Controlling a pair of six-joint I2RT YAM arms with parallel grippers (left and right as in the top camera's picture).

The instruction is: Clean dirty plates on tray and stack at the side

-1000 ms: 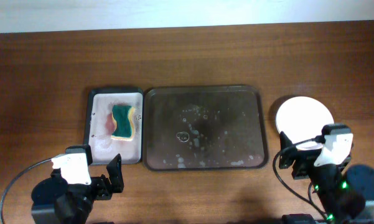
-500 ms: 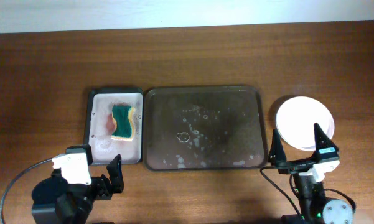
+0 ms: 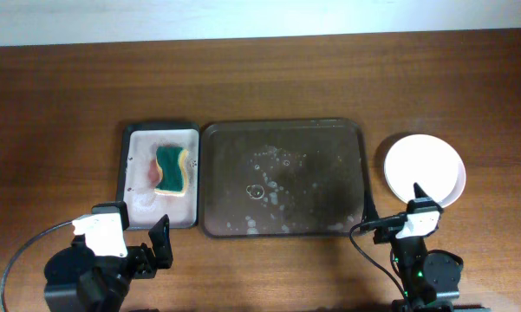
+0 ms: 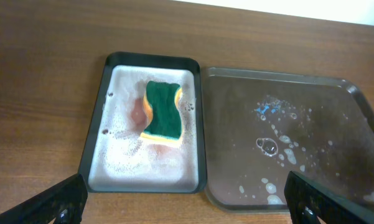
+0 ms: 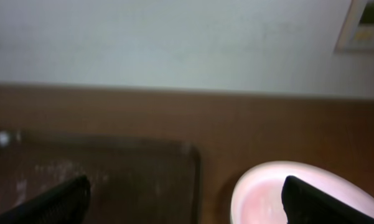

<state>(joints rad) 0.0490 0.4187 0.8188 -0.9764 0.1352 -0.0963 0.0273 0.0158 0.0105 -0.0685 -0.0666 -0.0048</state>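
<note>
The dark brown tray (image 3: 217, 139) lies mid-table, wet with soap bubbles and bare of plates; it also shows in the left wrist view (image 4: 355, 99) and the right wrist view (image 5: 112, 162). White plates (image 3: 425, 166) sit stacked right of it, wiped plain, also in the right wrist view (image 5: 261, 193); how many are in the stack cannot be told. My left gripper (image 4: 185, 202) is open and empty, near the front edge below the sponge tray. My right gripper (image 5: 185, 200) is open and empty, low at the front right, between the tray's corner and the stack.
A smaller black-rimmed sponge tray (image 3: 139, 139) with foam holds a green and yellow sponge (image 3: 170, 170), left of the brown tray; both also show in the left wrist view, tray (image 4: 112, 74), sponge (image 4: 162, 113). A pale wall lies behind the table.
My right arm has come down, moved a little to the left and tipped its camera up. The left arm, sponge and trays have not moved.
</note>
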